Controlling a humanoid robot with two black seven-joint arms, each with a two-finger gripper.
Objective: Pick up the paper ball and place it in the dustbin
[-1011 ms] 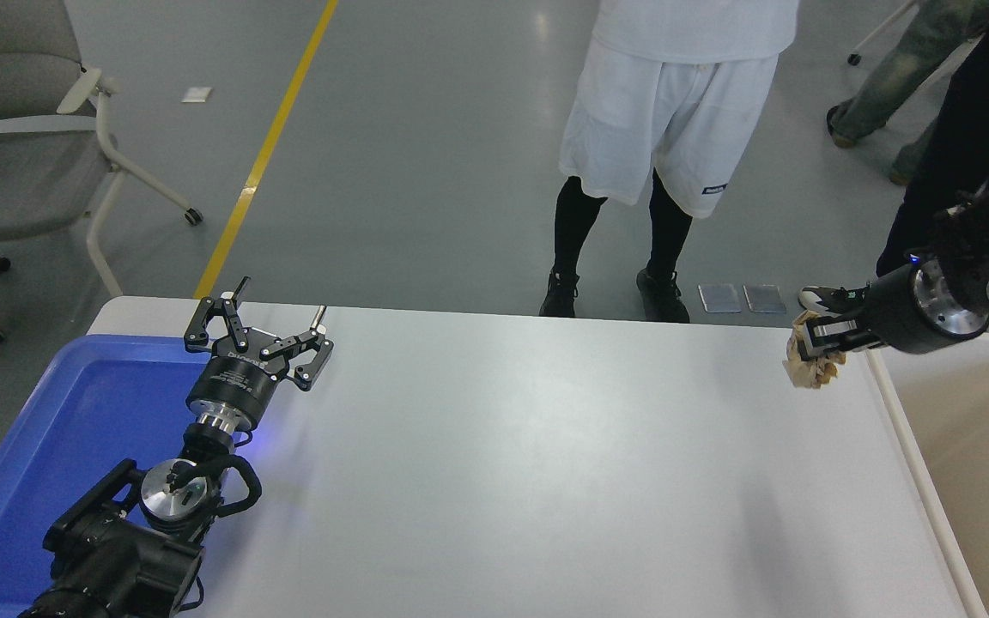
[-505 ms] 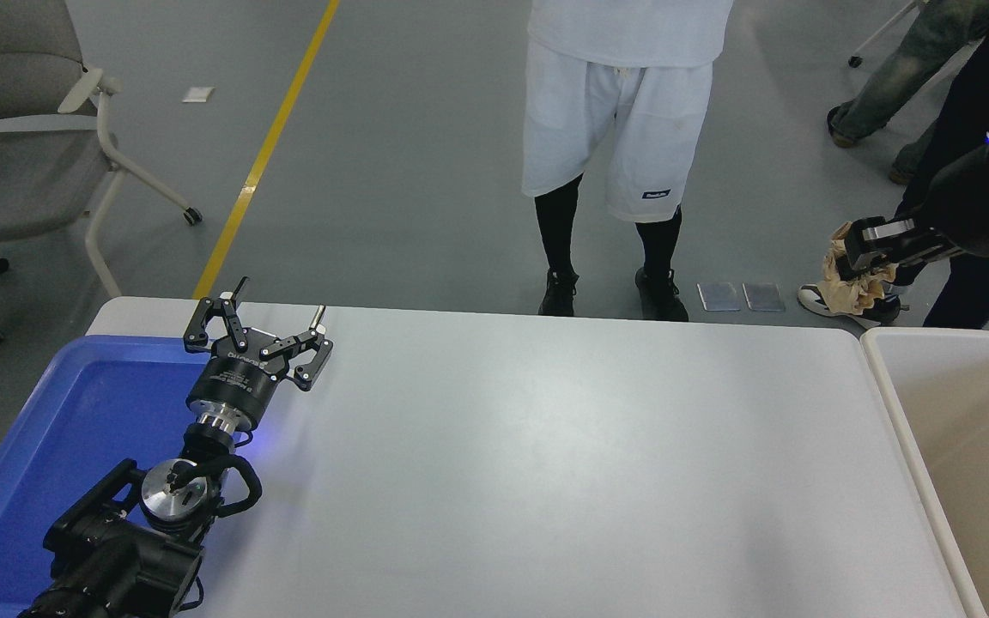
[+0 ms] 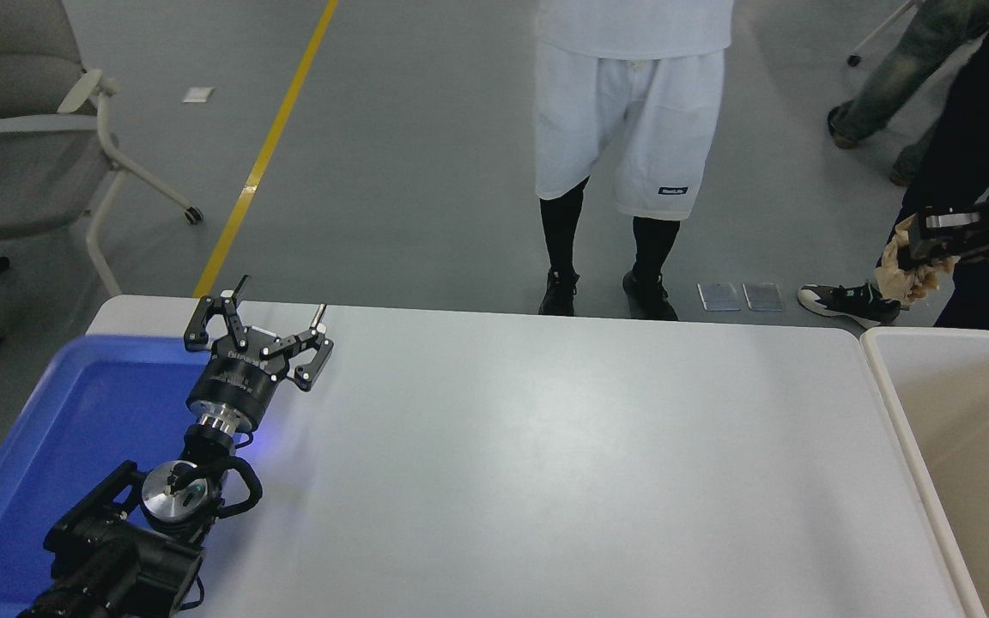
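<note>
The right gripper [image 3: 913, 251] is pinching the wrinkled tan-brown paper ball [image 3: 902, 273] and holds it high in the air, just beyond the far rim of the large cream-beige plastic dustbin [image 3: 898, 390], probably so that the ball passes over the thick rim before it is let go. The left gripper [image 3: 256, 336] rests with spread fingers at the edge of the bright blue plastic tray [image 3: 48, 429]. Compared with half a second ago, the ball has moved further to the right and higher, and the right arm is now mostly out of the picture, while the left arm has not changed.
</note>
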